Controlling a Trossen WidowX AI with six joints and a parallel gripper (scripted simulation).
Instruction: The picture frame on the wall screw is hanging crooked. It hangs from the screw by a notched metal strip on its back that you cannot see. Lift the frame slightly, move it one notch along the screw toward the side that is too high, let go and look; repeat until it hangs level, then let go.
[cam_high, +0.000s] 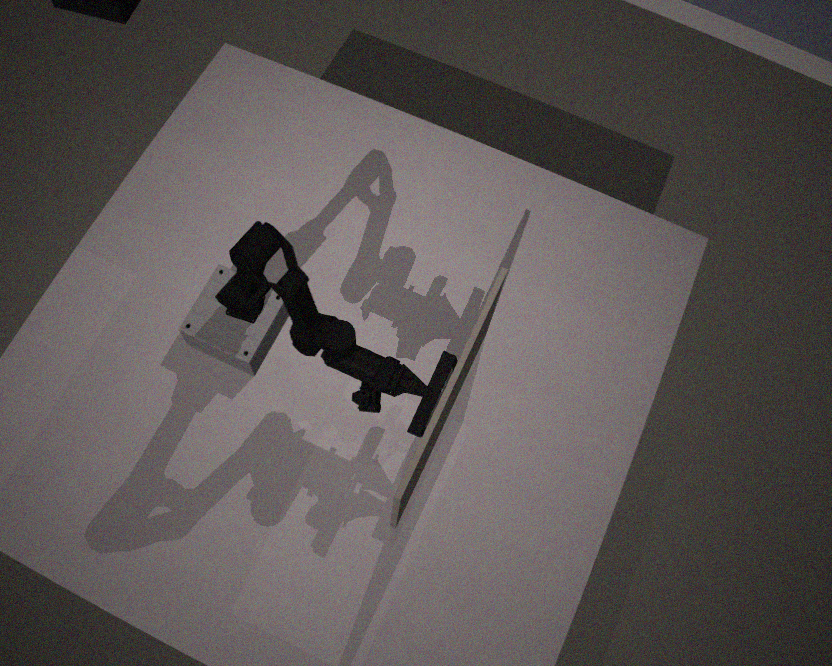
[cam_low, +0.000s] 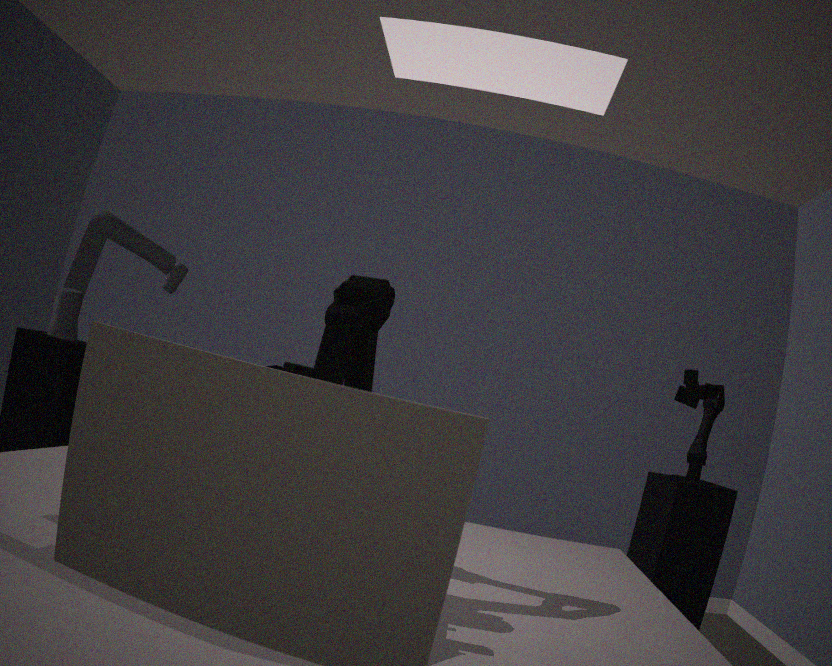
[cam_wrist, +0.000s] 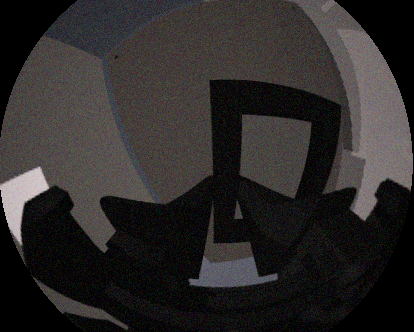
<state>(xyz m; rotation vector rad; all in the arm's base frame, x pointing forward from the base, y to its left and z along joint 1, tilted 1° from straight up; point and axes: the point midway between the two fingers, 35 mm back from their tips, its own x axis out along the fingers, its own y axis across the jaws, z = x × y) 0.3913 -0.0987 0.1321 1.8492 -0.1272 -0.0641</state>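
The picture frame (cam_high: 422, 416) (cam_wrist: 227, 135) is a black rectangular outline in front of an upright panel (cam_high: 487, 306) (cam_low: 263, 486) (cam_wrist: 165, 125). The wrist view is turned on its side, with the ceiling light to the left. There my gripper (cam_high: 426, 393) (cam_wrist: 223, 179) is shut on the frame's upper bar, one finger above it and one inside the opening. The frame shows nearly edge-on from above in the top view, so its tilt is hard to tell. The exterior view shows only the panel's back. The screw and notched strip are hidden.
My arm (cam_high: 322, 333) (cam_low: 353, 333) reaches from its grey base (cam_high: 215, 333) to the panel. Strong arm shadows lie on the pale table (cam_high: 589, 347). Two other arms (cam_low: 90, 250) (cam_low: 704, 430) stand on dark pedestals in the background.
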